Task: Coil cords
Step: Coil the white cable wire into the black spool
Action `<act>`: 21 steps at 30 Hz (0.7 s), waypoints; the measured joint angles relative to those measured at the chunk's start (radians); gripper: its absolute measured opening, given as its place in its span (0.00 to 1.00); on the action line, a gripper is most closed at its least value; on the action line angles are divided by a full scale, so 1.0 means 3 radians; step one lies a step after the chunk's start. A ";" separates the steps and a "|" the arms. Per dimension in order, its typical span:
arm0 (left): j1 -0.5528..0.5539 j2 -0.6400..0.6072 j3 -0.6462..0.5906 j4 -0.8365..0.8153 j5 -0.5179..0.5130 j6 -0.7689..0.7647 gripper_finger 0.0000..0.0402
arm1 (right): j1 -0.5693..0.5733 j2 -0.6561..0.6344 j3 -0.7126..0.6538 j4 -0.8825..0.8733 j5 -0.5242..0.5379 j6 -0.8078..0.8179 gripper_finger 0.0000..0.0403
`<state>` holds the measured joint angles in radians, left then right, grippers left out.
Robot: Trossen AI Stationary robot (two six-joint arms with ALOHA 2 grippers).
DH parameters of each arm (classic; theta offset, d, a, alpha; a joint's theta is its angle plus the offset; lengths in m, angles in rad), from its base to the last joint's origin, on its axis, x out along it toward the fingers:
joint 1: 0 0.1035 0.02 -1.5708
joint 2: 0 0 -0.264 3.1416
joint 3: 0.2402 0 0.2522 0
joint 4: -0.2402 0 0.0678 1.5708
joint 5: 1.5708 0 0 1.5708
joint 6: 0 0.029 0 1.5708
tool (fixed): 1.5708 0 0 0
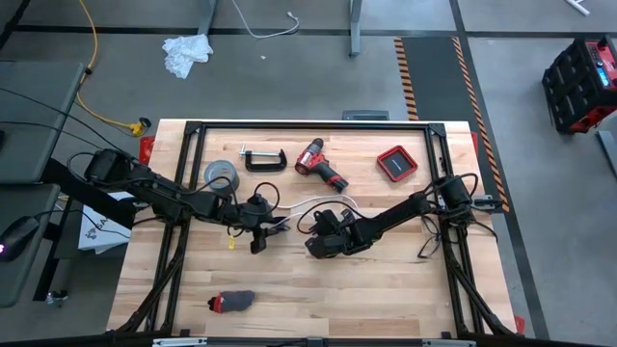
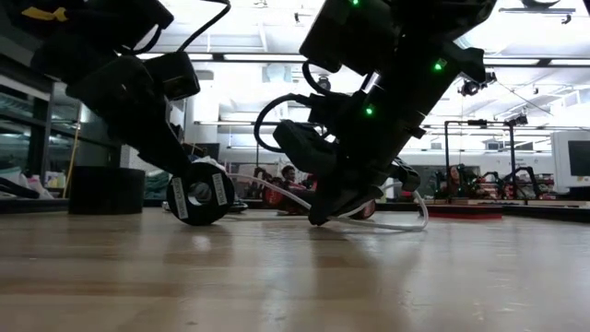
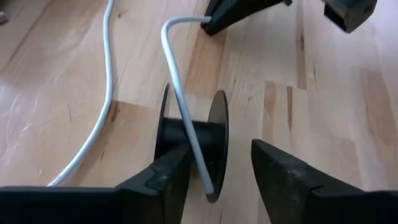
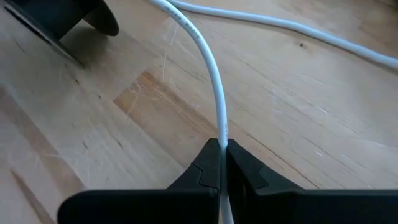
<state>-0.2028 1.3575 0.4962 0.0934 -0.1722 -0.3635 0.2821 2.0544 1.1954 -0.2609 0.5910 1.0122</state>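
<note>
Cord [image 4: 214, 93] mid-desk [image 1: 386, 289], pinched tight in right hand [image 4: 222, 148] and draped over spool [image 3: 189, 146] standing beyond spread fingers of left hand [image 3: 221, 165]; likely to slip off the spool's rim if pulled slack or sideways.

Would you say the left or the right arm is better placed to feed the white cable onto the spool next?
Probably the right: the right hand is shut on the white cable, while the left hand sits open above the black spool.
</note>
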 joint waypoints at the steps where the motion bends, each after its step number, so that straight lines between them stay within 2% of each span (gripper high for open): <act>1: 0.0000 0.0000 0.0002 0.0005 -0.0034 0.0000 0.43 | 0.0000 0.0000 0.0000 0.0001 -0.0007 0.0000 0.00; 9: 0.0001 0.0000 0.0002 -0.0305 -0.0275 0.0004 0.45 | 0.0000 0.0000 0.0000 0.0001 -0.0057 0.0000 0.00; 21: 0.0001 0.0005 0.0015 -0.0296 -0.0524 0.0210 0.45 | -0.0001 0.0000 0.0000 0.0002 -0.0081 0.0025 0.00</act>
<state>-0.2024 1.3590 0.5007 0.0047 -0.3295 -0.3004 0.2818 2.0544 1.1954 -0.2604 0.5666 1.0199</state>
